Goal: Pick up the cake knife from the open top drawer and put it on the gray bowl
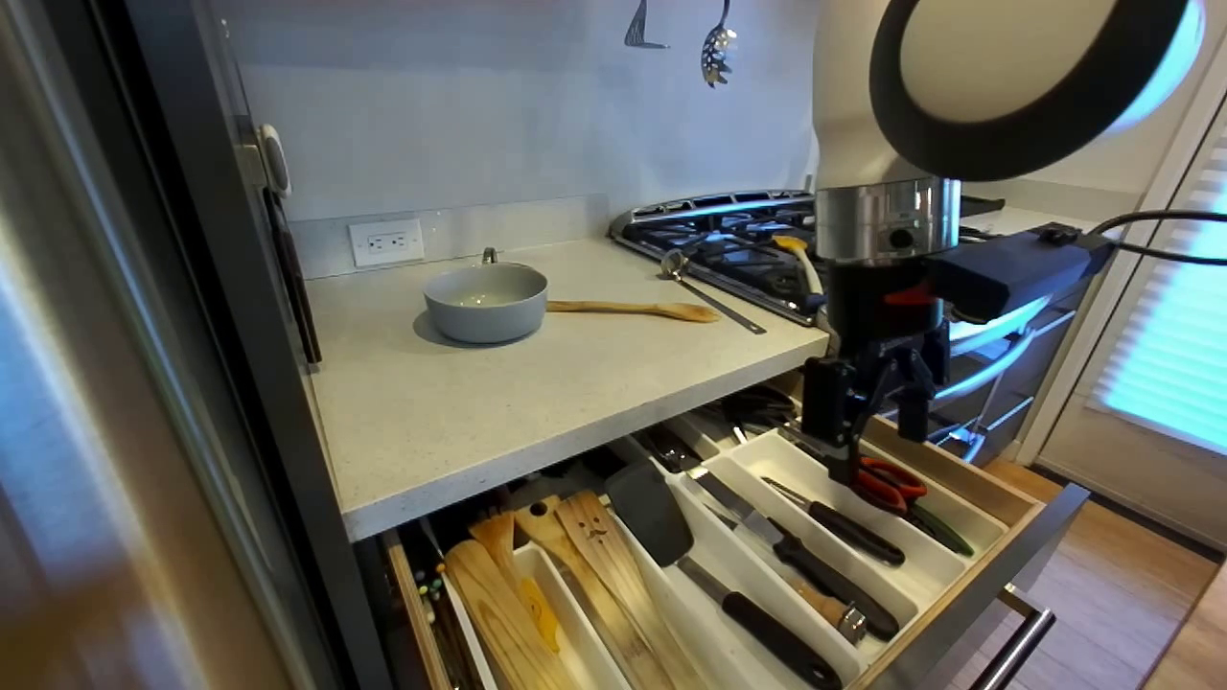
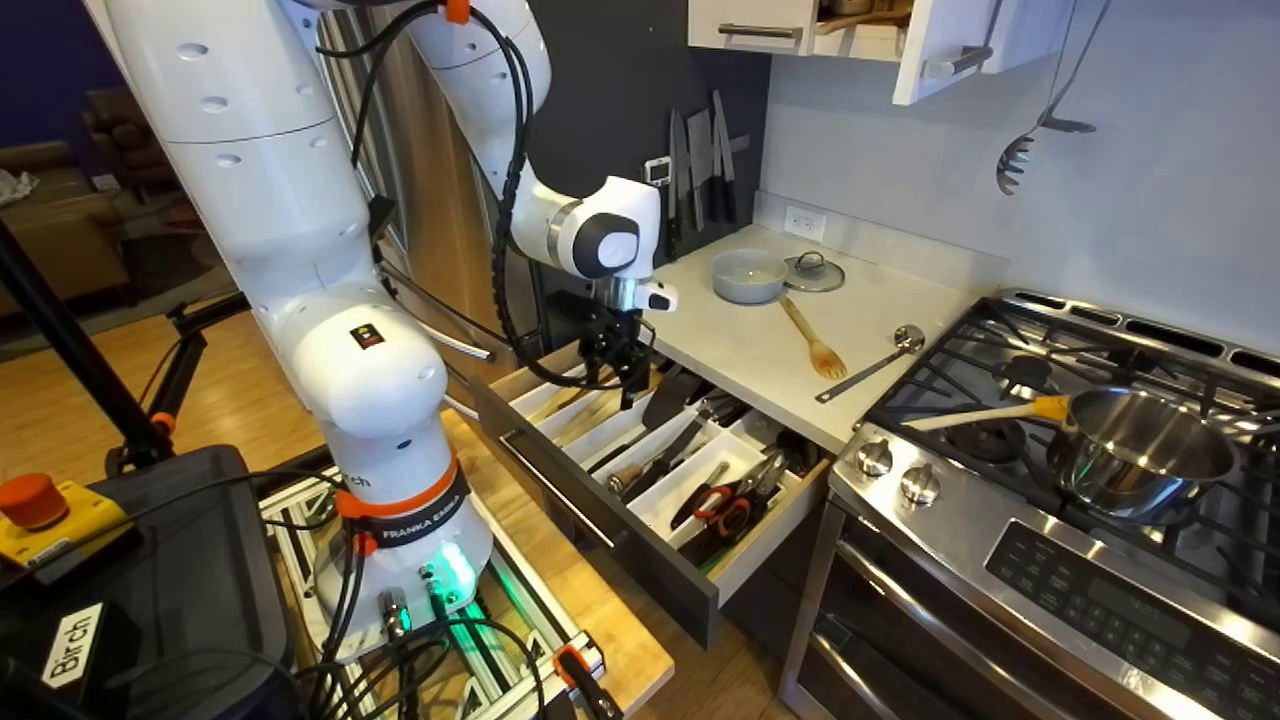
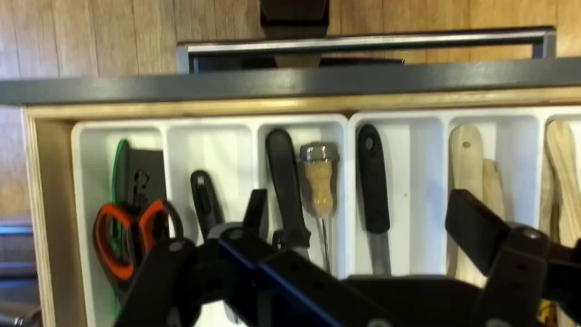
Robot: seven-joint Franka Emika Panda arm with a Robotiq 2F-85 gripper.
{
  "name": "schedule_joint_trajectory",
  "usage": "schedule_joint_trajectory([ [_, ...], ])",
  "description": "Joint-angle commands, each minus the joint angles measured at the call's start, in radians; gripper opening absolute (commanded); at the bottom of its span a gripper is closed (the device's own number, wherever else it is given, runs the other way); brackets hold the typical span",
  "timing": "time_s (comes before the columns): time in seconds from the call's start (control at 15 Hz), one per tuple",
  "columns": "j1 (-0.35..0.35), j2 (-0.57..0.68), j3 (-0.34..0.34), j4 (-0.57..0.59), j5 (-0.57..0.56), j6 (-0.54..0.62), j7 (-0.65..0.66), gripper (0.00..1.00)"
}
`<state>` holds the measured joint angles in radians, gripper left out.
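The top drawer [image 1: 959, 586] is open and its front edge shows in the wrist view [image 3: 272, 102]. The cake knife [image 1: 836, 583] seems to be the long black-handled knife lying in a white compartment. Its handle shows in the wrist view [image 3: 285, 181]; its blade is partly hidden by the gripper. A shorter black-handled tool lies in the neighbouring compartment, so I cannot be sure which it is. My gripper [image 1: 874, 431] is open and empty above the drawer, pointing down, its fingertips [image 3: 363, 218] spread wide. The gray bowl [image 1: 487, 311] stands on the counter, also in an exterior view [image 2: 748, 285].
Red-handled scissors [image 3: 129, 236], a wooden-handled pick [image 3: 319, 186], a black turner [image 1: 652, 513] and wooden tools [image 1: 604, 556] lie in the drawer. The counter edge [image 1: 594, 431] overhangs the drawer's back. A wooden spoon [image 2: 815, 345], ladle [image 2: 870, 370] and glass lid [image 2: 815, 275] lie near the bowl.
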<state>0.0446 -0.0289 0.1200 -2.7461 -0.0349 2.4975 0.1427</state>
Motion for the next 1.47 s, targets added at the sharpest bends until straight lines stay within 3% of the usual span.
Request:
schedule_joint_trajectory([
  [0.0,-0.018,0.066,-0.034,0.0,-0.247,0.197,0.091,1.0],
  [0.13,-0.033,0.136,-0.074,-0.002,-0.363,0.298,0.138,1.0],
  [0.27,-0.036,0.239,-0.13,-0.008,-0.388,0.418,0.151,1.0],
  [0.4,-0.095,0.357,-0.097,-0.016,-0.266,0.505,0.061,1.0],
  [0.47,-0.055,0.235,-0.113,-0.019,-0.321,0.422,0.108,1.0],
  [0.73,-0.084,0.364,-0.11,-0.01,-0.29,0.496,0.082,1.0],
  [0.8,0.013,0.368,-0.184,0.001,-0.242,0.501,0.046,1.0],
  [1.0,0.066,0.444,-0.238,0.044,-0.246,0.576,0.028,1.0],
  [1.13,0.069,0.488,-0.237,0.064,-0.214,0.63,-0.001,0.79],
  [1.27,-0.007,0.529,-0.152,0.084,-0.16,0.661,-0.067,0.58],
  [1.4,-0.055,0.57,-0.088,0.105,-0.124,0.683,-0.106,0.44],
])
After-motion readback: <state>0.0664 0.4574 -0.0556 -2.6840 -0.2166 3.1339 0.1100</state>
